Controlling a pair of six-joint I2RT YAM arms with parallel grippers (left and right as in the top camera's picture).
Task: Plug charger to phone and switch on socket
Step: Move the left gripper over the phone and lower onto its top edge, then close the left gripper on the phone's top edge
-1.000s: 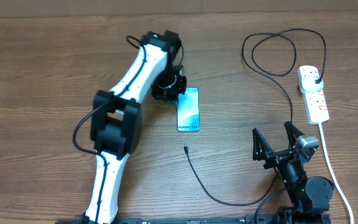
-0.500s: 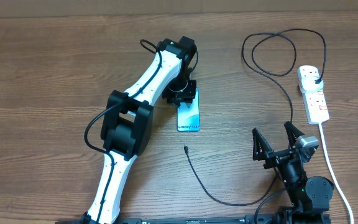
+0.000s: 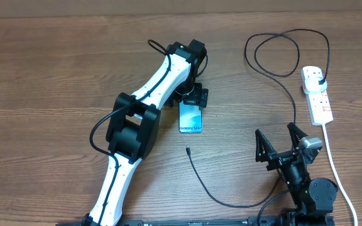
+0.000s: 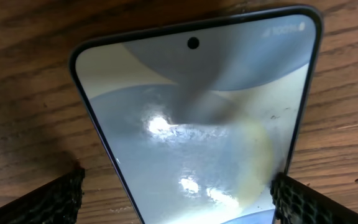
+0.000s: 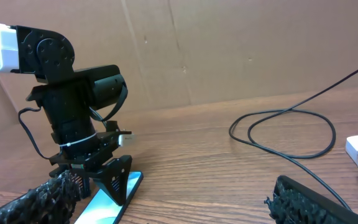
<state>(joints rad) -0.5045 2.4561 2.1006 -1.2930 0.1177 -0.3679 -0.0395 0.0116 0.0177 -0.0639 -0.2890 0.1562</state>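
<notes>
Phone (image 3: 191, 116) lies flat mid-tabletop (image 3: 43, 75), lit screen up, its labelled end facing the charger (image 3: 200, 176) tip, which rests near it but apart; left tool (image 3: 194, 98) is spread wide, straddling the phone's far end with a finger by each long side; right tool (image 3: 280, 146) is spread too, empty, near the front edge; the plug sits in the socket (image 3: 317, 95) at the right. Pinching the cable close behind its tip should keep it stiff and square to the port; bare wood beside the phone gives room, though the cable curves close by the right tool.
</notes>
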